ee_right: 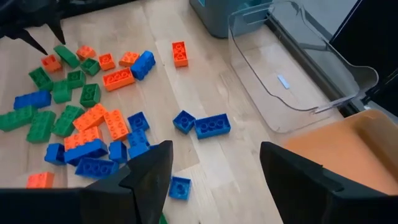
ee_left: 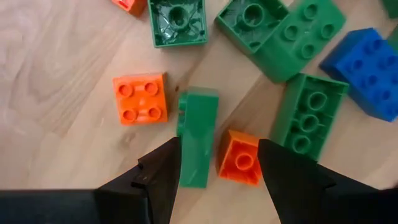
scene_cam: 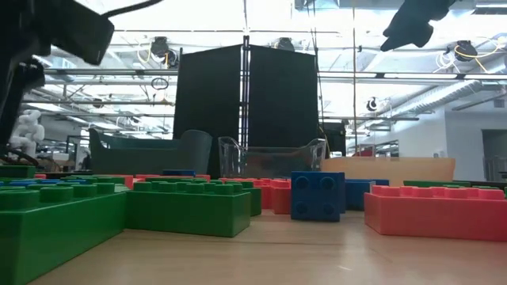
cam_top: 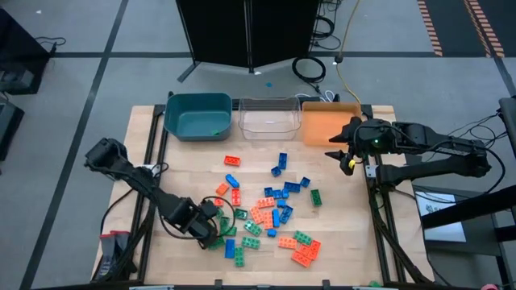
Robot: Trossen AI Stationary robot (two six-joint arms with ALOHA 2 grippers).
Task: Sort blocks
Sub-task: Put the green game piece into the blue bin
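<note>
- My left claw (ee_left: pixel 217 165) hangs low over the near-left edge of the blocks (cam_top: pixel 270 211), which lie scattered across the middle of the bench (cam_top: pixel 145 145). Its fingers stand apart and hold nothing.
- Between those fingers lie a green block on its side (ee_left: pixel 198 137) and a small orange block tipped over (ee_left: pixel 239 158), almost touching each other. If I close here I judge I would catch both, so I would first centre on the green one alone.
- The blocks look like hard, hollow plastic: light, stiff, not fragile. Their smooth sides will likely be slippery, so a firm squeeze on two flat, parallel walls should serve better than pinching studs or corners.
- The green one lies long and narrow. I would take it across its short width, near the middle of its length, so it does not swing.
- An orange four-stud block (ee_left: pixel 140 98) sits just beside it on the other side, and I judge a finger could nudge it on the way down.
- My right claw (cam_top: pixel 348 157) waits high near the orange bin (cam_top: pixel 322 129), fingers spread and empty.
- The teal bin (cam_top: pixel 197 117) and clear bin (cam_top: pixel 268 118) stand along the far edge; the teal one shows a speck of green inside.
</note>
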